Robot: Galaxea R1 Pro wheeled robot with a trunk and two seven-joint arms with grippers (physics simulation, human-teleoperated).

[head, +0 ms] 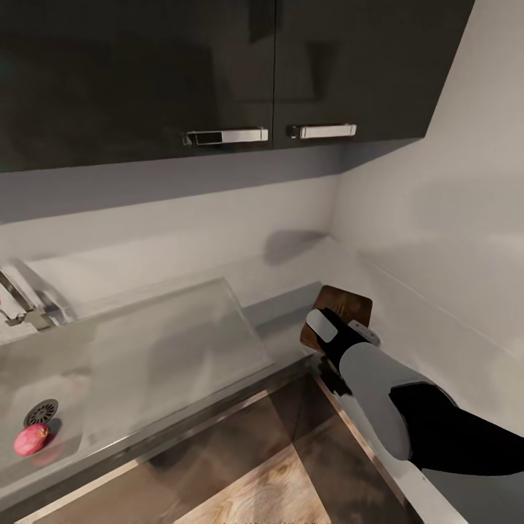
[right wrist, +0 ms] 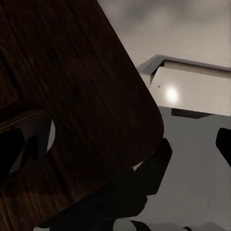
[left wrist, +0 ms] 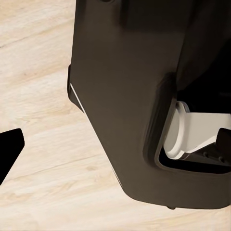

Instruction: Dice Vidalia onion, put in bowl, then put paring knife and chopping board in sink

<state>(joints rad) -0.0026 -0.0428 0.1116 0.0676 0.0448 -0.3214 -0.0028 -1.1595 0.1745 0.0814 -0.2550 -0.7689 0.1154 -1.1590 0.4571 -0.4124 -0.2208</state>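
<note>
Nearest the robot, the wooden floor [head: 269, 487] is showing under the metallic front edge of the grey surface [head: 466, 364]. One right arm [head: 393, 407] is reaching out over that surface, near its corner, and its pincer [head: 325, 329] is lying over the one chopping board [head: 342, 306], which is standing well to the right of the sink [head: 145, 356]. In the right wrist view the dark board [right wrist: 82, 96] is sitting very close to the camera, and a dark shape [right wrist: 156, 166] is lying just under its rounded corner. I cannot tell whether the right pincer is spread or pinching the board.

In the left wrist view one dark fingertip [left wrist: 9, 149] is hanging over pale floor planks [left wrist: 38, 96], beside the robot's dark body [left wrist: 130, 96]; the left pincer's state cannot be told either.

One reddish onion [head: 31, 439] is lying in the sink basin, just beside the one round drain [head: 41, 412]. The flat steel drainboard [head: 189, 327] is stretching from the basin toward the board. One tap [head: 18, 302] is standing behind the basin.

Farthest, above the sink, two dark cabinet doors [head: 182, 73] are hanging, with two silver handles [head: 225, 135].
</note>
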